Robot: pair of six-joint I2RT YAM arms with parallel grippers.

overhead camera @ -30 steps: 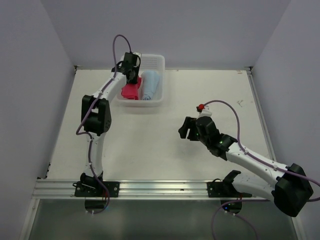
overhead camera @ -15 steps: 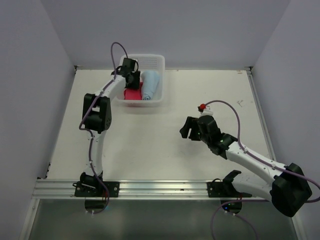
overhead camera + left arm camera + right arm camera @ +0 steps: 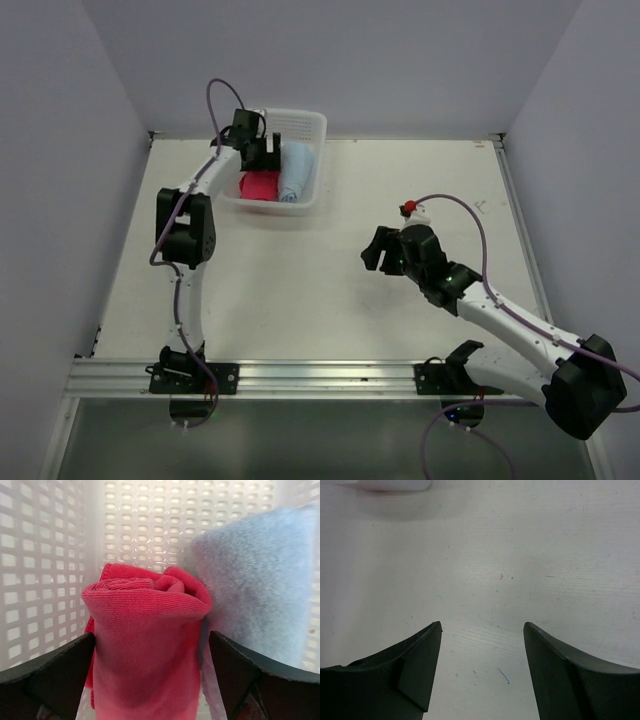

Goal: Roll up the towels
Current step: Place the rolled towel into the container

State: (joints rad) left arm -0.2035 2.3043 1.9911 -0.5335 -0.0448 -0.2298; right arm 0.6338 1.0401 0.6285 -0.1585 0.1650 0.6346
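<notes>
Plainly, both towels lay rolled inside the white plastic mesh basket (image 3: pixel 303 116), which stood against the far edge of the pale table (image 3: pixel 330 310), left of its middle. The bright pink-red cloth towel (image 3: pixel 260 185) sat along the basket's left wall toward its near edge, and the light blue cloth towel (image 3: pixel 297 170) lay along the right wall, the two rolls touching side by side.

The left gripper (image 3: pixel 262 160) reached down into the basket over the pink-red roll. From the left wrist, its black fingers (image 3: pixel 55 675) stood spread wide on either side of the pink-red towel (image 3: pixel 145 645). One finger was just at the cloth, the other a little apart from it, so the roll was released and resting on the basket floor. The light blue towel (image 3: pixel 255 595) pressed against it, with the perforated basket wall (image 3: pixel 45 555) behind.

The right gripper (image 3: pixel 382 258) hung above the bare table right of the middle, well apart from the basket. Its jaws were parted and held nothing, with only the scuffed tabletop (image 3: pixel 520 555) between them.
</notes>
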